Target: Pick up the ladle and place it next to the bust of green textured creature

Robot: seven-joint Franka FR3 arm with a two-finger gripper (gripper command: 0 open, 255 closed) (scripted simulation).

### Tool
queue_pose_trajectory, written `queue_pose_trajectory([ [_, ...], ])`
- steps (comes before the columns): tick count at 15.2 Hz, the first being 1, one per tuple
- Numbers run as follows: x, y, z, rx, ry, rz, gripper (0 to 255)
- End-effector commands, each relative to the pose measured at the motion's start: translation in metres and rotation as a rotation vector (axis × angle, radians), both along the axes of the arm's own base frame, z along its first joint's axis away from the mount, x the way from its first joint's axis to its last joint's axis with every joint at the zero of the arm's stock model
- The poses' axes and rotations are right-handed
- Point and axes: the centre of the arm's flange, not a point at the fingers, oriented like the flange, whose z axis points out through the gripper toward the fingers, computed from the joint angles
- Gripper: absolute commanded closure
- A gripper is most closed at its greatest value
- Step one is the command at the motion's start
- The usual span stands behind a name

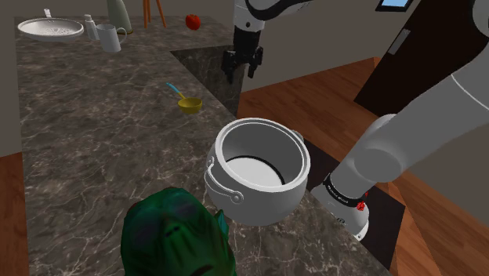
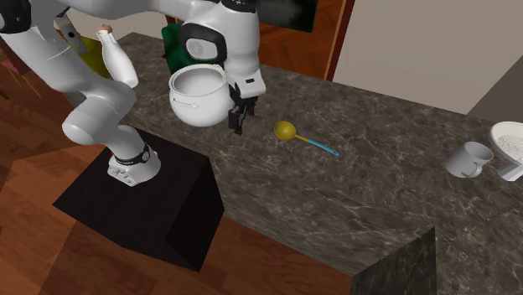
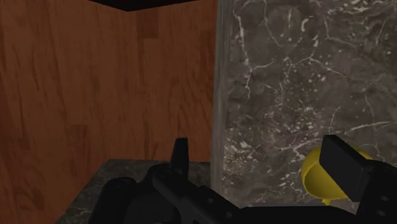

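The ladle [image 1: 188,103] has a yellow bowl and a thin teal handle; it lies on the dark marble counter [image 1: 94,133]. My black gripper [image 1: 241,74] hangs open above the counter's edge, to the shoulder view's right of the ladle, holding nothing. In the second exterior view the gripper [image 2: 238,124] is just left of the ladle [image 2: 286,130]. In the wrist view the yellow ladle bowl [image 3: 315,175] shows beside one finger, outside the open gripper [image 3: 261,159]. The green textured bust [image 1: 177,235] stands at the counter's near end.
A large white pot [image 1: 258,168] with a bail handle stands between the bust and the ladle. A white mug [image 1: 110,37], a white plate [image 1: 51,28] and a red object [image 1: 193,21] sit at the far end. Wooden floor [image 3: 95,83] lies beyond the counter's edge.
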Motion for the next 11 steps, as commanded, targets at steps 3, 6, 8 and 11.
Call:
queue_pose_trajectory([
  [3, 0.042, 0.015, -0.024, 0.04, 0.008, -0.016, 0],
  [6, 0.073, 0.029, -0.042, 0.069, 0.015, -0.027, 0],
  [8, 0.094, 0.039, -0.054, 0.088, 0.019, -0.034, 0],
  [11, 0.125, 0.053, -0.072, 0.117, 0.025, -0.045, 0],
])
